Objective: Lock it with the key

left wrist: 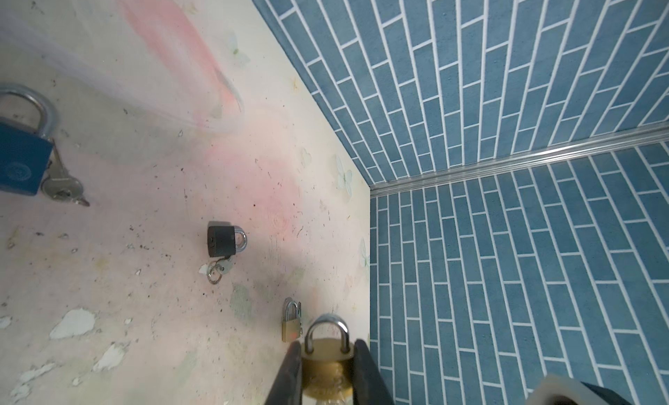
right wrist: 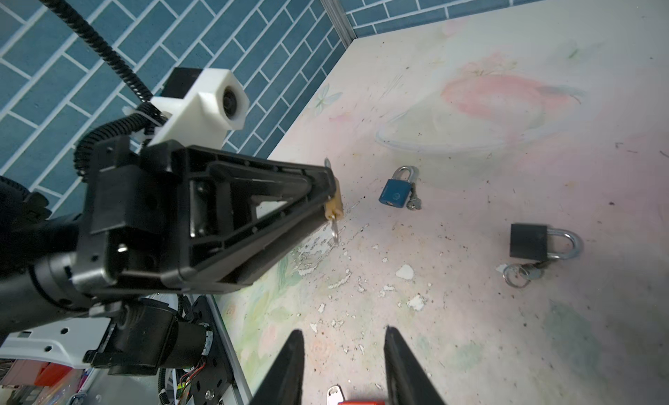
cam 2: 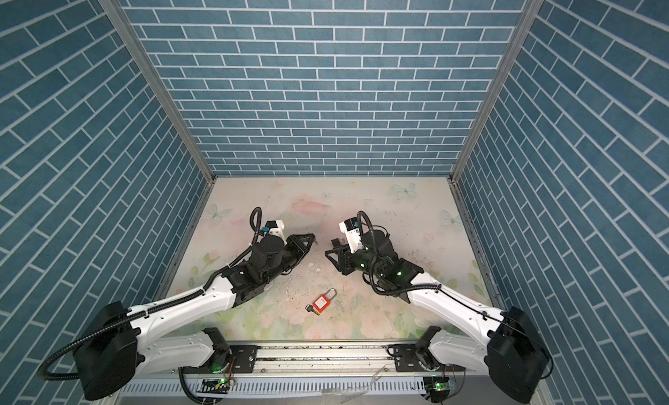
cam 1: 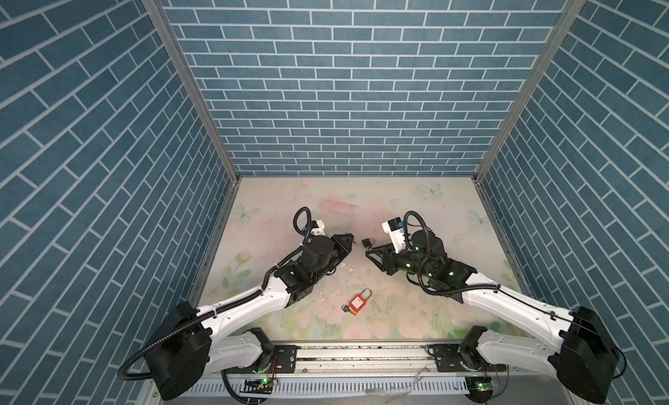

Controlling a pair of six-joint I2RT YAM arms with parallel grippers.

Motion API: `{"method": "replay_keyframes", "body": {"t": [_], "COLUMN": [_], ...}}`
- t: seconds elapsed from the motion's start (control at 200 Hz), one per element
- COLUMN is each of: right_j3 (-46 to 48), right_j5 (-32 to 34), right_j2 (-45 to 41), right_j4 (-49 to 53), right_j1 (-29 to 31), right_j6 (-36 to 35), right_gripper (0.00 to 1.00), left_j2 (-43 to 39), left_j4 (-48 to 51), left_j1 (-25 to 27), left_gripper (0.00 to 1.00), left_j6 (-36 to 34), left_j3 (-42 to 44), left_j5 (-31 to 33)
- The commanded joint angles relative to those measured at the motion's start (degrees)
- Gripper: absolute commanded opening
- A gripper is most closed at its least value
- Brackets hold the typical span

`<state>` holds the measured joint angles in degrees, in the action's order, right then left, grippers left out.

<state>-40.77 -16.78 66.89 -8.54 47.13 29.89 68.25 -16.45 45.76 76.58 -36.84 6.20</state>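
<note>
My left gripper [left wrist: 327, 342] is shut on a brass padlock [left wrist: 327, 363], held off the table by its body. Both legs of its silver shackle [left wrist: 327, 327] meet the body. In the right wrist view the same padlock [right wrist: 333, 203] shows at the left gripper's tip, with a silver key [right wrist: 333, 230] hanging from its underside. My right gripper [right wrist: 343, 330] is open with nothing between its fingers. In both top views it [cam 1: 367, 253] faces the left gripper [cam 1: 350, 240] across a small gap near the table's middle.
More padlocks lie on the flowered table: a blue one with a key [right wrist: 396, 191], a black one with a key ring [right wrist: 528, 240], a small brass one [left wrist: 291, 325] and a red one with a key [cam 1: 356, 304] toward the front. Blue brick walls [cam 1: 325, 95] close three sides.
</note>
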Motion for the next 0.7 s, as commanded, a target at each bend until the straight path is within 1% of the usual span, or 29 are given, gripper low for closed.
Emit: {"method": "replay_keyframes", "body": {"t": [0.0, 0.315, 0.585, 0.695], "right_j3": [-2.35, -5.42, -7.37, -7.7], "right_j5": [-0.89, -2.45, -4.11, -4.65], "right_j2": [2.6, 9.45, 13.49, 14.43], "right_j4": [-3.82, -5.61, -6.2, -6.27], "right_j1": [0.33, 0.42, 0.41, 0.39], "right_j6": [-2.31, -3.14, -3.35, -3.46], "right_gripper": [0.38, 0.37, 0.24, 0.17], "left_j2": [0.46, -0.08, -0.13, -0.02], "left_j4": [1.43, 1.77, 2.08, 2.02], "left_j1": [-0.66, -1.49, -1.81, -1.97], "left_gripper": [0.0, 0.0, 0.0, 0.0], "left_j6": [3.84, 3.84, 4.26, 4.46], "left_j3": [-1.35, -1.41, -1.13, -1.22], "left_j5": [-1.06, -2.29, -3.7, -4.3]}}
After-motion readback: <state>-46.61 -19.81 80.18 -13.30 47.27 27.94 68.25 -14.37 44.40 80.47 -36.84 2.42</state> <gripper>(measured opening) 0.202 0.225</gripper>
